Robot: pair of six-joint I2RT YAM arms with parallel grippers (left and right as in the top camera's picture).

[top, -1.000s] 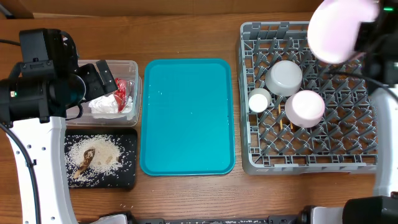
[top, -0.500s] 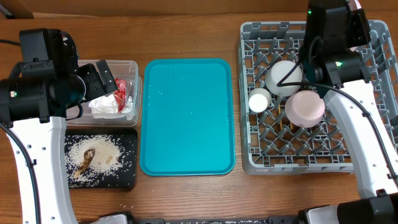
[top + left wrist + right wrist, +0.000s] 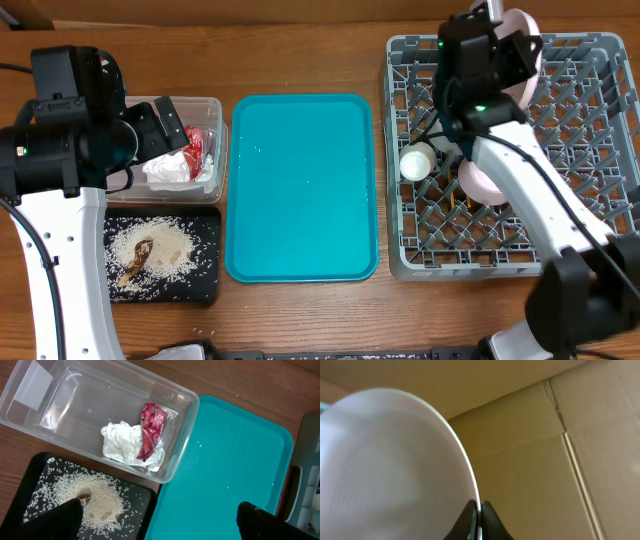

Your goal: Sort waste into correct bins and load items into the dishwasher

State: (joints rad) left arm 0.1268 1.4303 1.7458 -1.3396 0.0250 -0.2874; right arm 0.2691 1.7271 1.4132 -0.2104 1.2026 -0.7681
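Observation:
My right gripper [image 3: 503, 28] is shut on the rim of the round pink plate [image 3: 527, 22] and holds it over the far edge of the grey dish rack [image 3: 590, 100]. In the right wrist view the fingers [image 3: 479, 510] pinch the plate's edge [image 3: 395, 460]. The white cup [image 3: 417, 160] and pink bowl [image 3: 478, 183] sit in the rack. The grey-green bowl is hidden under my right arm. My left gripper [image 3: 160, 130] is open and empty [image 3: 157, 520] above the clear tub [image 3: 215, 110], which holds the white napkin [image 3: 122, 445] and red wrapper [image 3: 150, 430]. Rice with brown scraps [image 3: 95, 500] lies on the black tray [image 3: 205, 285].
The teal tray [image 3: 300, 190] lies bare between the bins and the rack, and also shows in the left wrist view [image 3: 235, 460]. Brown cardboard [image 3: 545, 460] stands behind the table's far edge. Bare wood runs along the front.
My right arm has swung left with the pink plate, from the rack's far right corner to its far middle. It now covers the grey-green bowl. My left arm has not moved.

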